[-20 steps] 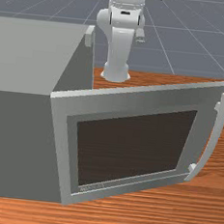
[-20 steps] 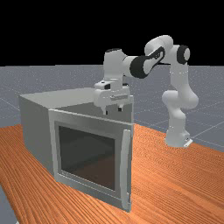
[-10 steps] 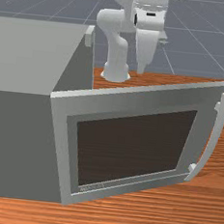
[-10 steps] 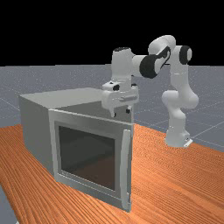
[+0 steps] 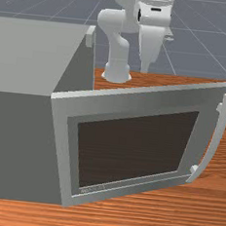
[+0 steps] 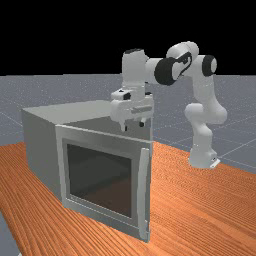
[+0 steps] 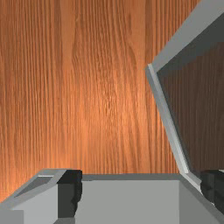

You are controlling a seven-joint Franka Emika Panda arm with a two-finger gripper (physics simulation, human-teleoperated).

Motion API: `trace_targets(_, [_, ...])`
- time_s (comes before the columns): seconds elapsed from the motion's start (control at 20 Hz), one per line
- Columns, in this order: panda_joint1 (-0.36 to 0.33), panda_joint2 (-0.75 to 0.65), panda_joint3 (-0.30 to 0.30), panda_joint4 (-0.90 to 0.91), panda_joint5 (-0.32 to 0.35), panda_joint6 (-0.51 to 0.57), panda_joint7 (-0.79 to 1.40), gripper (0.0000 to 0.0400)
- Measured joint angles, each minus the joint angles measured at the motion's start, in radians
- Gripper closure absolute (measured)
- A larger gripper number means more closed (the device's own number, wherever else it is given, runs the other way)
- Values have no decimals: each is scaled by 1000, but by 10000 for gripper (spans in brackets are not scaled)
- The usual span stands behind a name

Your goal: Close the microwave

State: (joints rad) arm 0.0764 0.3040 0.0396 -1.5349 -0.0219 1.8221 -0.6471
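Note:
In the far view my gripper [image 6: 133, 127] hangs above and behind the top edge of the microwave door [image 6: 63, 165], its two fingers apart with nothing between them. The front view has the gripper [image 5: 145, 69] beyond the door [image 5: 124, 93], pointing down and not touching it. The door stands wide open, with a curved handle [image 5: 217, 137] on its free edge. Grey microwave body [image 5: 16, 145] fills the front view's left. Between and below the spread fingers of the gripper [image 7: 141, 190], the wrist view has the grey microwave [image 7: 131, 199]; the door's edge [image 7: 168, 118] slants away from it.
The wooden table [image 6: 200, 200] runs under the microwave and past the door's handle side. The arm's base [image 6: 201, 157] stands at the far view's right, on the table behind the opened door.
My hand has moved toward the front view's right; in the far view it went right, then partly back left and slightly up. Microwave and door have not moved.

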Motion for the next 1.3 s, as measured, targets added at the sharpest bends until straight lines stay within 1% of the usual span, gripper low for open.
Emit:
trace_targets(0.15, [0, 46, -1, 66, -2, -18, -2, 0])
trace_targets(0.4, [-11, 129, 5, 189, 26, -49, -19, 0])
trace_targets(0.45, [2, 135, -5, 197, 3, -55, 30, 0])
trace_targets(0.75, [26, 146, 6, 212, -2, -61, 47, 0])
trace_targets(0.8, [27, 125, 6, 171, -6, -13, 46, 0])
trace_targets(0.9, [30, 118, 7, 156, -8, 6, 51, 0])
trace_targets(0.95, [32, 93, 6, 103, -16, 80, 57, 0])
trace_targets(1.0, [35, 57, 1, 20, -36, 206, 73, 0])
trace_targets(1.1, [36, 44, 0, -15, -41, 250, 77, 0])
trace_targets(1.15, [39, 29, -4, -55, -56, 316, 91, 0])
trace_targets(1.2, [37, 33, -1, -44, -43, 284, 79, 0])
trace_targets(1.25, [34, 51, 3, 1, -27, 206, 65, 0])
trace_targets(1.3, [36, 34, 1, -34, -36, 258, 73, 0])
